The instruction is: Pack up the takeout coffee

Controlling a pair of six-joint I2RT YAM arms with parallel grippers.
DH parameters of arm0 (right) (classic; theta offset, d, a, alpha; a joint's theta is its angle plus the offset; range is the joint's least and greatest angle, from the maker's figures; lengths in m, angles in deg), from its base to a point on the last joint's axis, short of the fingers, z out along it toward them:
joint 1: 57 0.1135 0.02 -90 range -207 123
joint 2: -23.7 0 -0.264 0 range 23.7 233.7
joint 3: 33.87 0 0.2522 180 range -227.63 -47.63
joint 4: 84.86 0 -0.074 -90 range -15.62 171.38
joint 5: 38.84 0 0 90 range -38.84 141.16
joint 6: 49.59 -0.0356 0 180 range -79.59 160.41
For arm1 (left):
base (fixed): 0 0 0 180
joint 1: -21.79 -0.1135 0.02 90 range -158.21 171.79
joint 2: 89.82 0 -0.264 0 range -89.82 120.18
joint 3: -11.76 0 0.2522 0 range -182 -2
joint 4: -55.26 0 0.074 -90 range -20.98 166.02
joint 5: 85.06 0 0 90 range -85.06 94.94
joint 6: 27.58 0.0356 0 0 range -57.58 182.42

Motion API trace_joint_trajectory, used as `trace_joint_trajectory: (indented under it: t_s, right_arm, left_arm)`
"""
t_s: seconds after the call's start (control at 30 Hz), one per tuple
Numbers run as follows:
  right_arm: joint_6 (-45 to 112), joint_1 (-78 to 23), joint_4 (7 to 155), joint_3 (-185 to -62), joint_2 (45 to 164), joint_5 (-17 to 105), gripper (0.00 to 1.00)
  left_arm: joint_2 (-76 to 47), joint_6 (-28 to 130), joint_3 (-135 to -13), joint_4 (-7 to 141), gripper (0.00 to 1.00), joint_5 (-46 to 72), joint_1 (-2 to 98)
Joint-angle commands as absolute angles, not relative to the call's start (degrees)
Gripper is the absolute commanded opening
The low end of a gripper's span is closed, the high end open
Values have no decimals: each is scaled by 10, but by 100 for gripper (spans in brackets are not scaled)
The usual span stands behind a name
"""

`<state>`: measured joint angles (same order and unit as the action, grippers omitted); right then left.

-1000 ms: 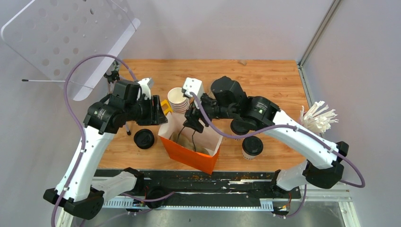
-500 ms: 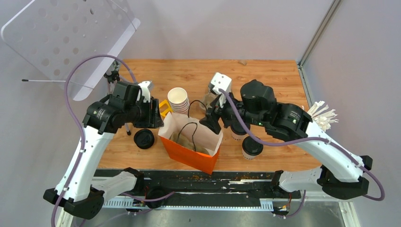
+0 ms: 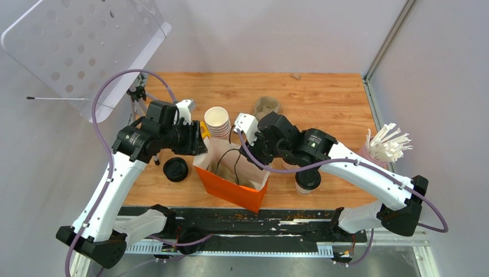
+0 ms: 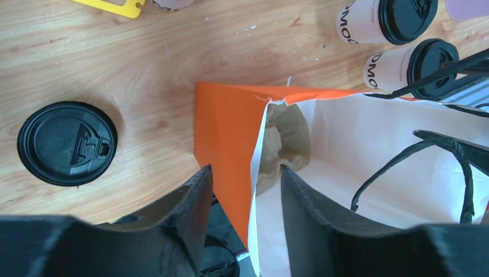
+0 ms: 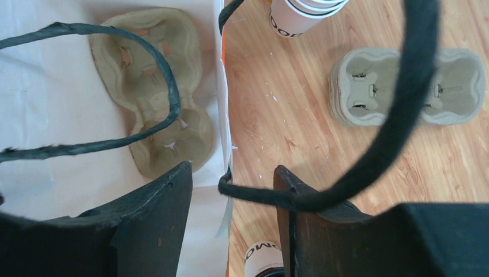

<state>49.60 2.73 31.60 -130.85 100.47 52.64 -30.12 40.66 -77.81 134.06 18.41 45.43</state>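
An orange paper bag [image 3: 226,187] with a white inside stands open at the table's front middle, a cardboard cup carrier [image 5: 155,92] lying in its bottom. A takeout coffee [image 3: 307,180], white with a black lid, stands just right of the bag; a second lidded cup [image 4: 380,20] is beside it. My left gripper [image 4: 245,168] is open and straddles the bag's left wall. My right gripper [image 5: 232,167] is open astride the bag's back rim. A black bag handle [image 5: 403,104] loops over its outer finger. Neither gripper holds a cup.
A stack of lidless cups [image 3: 218,122] and a yellow piece [image 3: 200,128] sit behind the bag. A loose black lid [image 3: 175,169] lies to its left. A second cardboard carrier [image 3: 267,105] rests at the back. Stirrers [image 3: 387,144] stand at the right edge.
My right arm pulled out of the bag to the right, then came back and set its jaws over the bag's back rim. The left gripper edged right onto the left wall.
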Motion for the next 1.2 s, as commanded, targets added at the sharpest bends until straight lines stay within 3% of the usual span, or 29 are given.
trace_joint_trajectory:
  t_s: [0.0,0.1,0.23,0.3,0.4,0.47,0.5,0.53,0.63,0.67,1.17]
  right_arm:
    - [517,22,373,-1283,994,532,51]
    - [527,22,378,-1278,999,533,43]
    - [568,22,396,-1276,996,526,15]
    - [599,22,405,-1282,992,528,6]
    - [637,22,415,-1313,989,546,0]
    - [655,22,426,-1325,986,547,0]
    - [660,22,437,-1318,981,542,0]
    - [663,22,449,-1306,972,535,0]
    - [661,26,486,-1252,941,503,0]
    - [657,32,491,-1241,934,502,0]
    - [656,66,518,-1185,922,550,0]
  left_arm:
    - [-288,420,-799,1309,49,206,454]
    - [-286,413,-798,1305,40,213,454]
    - [-287,402,-801,1303,16,219,454]
    - [-288,397,-813,1301,6,224,454]
    - [-298,388,-831,1273,3,234,453]
    - [-308,380,-834,1260,16,238,454]
    - [-313,377,-835,1263,30,236,454]
    - [-317,373,-837,1272,51,233,454]
    - [-330,367,-843,1333,81,235,454]
    - [-334,367,-843,1355,97,240,454]
    - [-339,374,-895,1477,100,194,454]
